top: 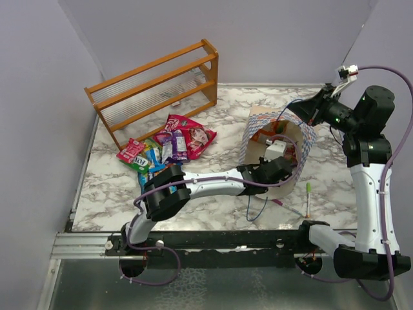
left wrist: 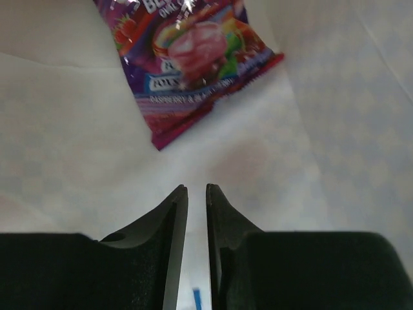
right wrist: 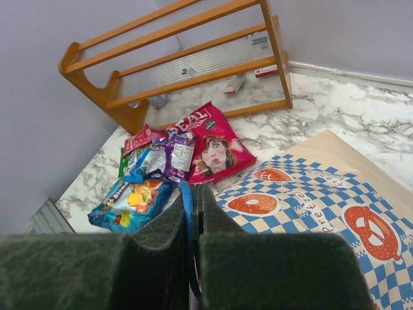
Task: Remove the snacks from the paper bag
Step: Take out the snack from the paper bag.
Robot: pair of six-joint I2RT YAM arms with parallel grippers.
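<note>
Purple foil packet [left wrist: 193,64] lies aslant inside the paper bag [top: 308,139], dead ahead of the left pincer [left wrist: 196,190] — jaws a bare slit apart, empty, not touching it. Right pincer [right wrist: 191,194] is clamped on the bag's blue cord handle [right wrist: 187,216].

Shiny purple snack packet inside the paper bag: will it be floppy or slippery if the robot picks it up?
Probably floppy: the shiny purple foil packet looks thin, with crimped edges. Its glossy skin may be slippery. Lying flat, it shouldn't roll.
</note>
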